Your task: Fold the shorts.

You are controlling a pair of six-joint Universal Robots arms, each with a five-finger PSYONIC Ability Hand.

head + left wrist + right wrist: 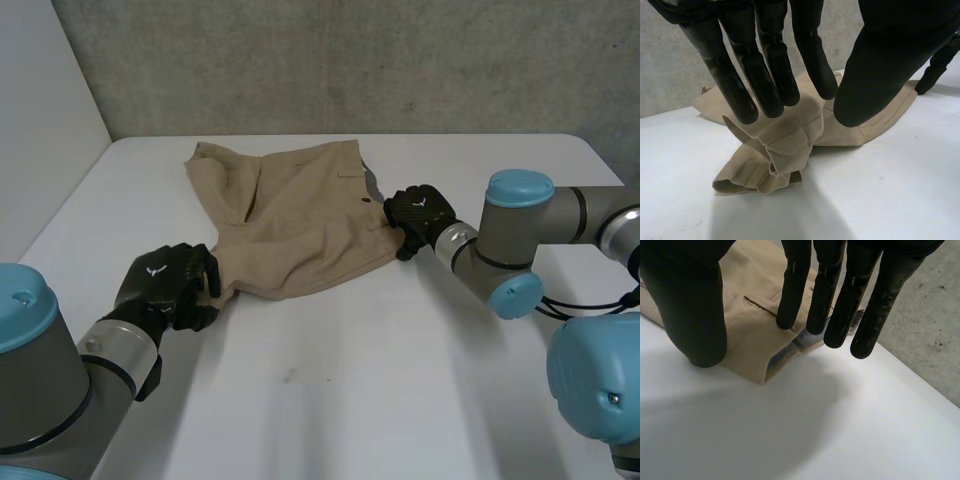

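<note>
Tan shorts (pixel 290 210) lie spread on the white table (pixel 350 390), one leg end bunched in my left hand. My left hand (pixel 165 285) sits at that near-left corner. In the left wrist view its fingers (pixel 765 75) reach out straight over the crumpled hem (pixel 765 170), thumb apart, holding the leg end up off the table. My right hand (pixel 420 212) is at the shorts' right edge by the waistband. Its fingers (pixel 835 295) stand straight above the waistband corner (pixel 755 345), with the thumb (pixel 690 305) set apart over the cloth, and no cloth is pinched.
A grey wall (pixel 350 60) runs behind the table's far edge. Bare tabletop stretches in front of the shorts and to the right of my right hand.
</note>
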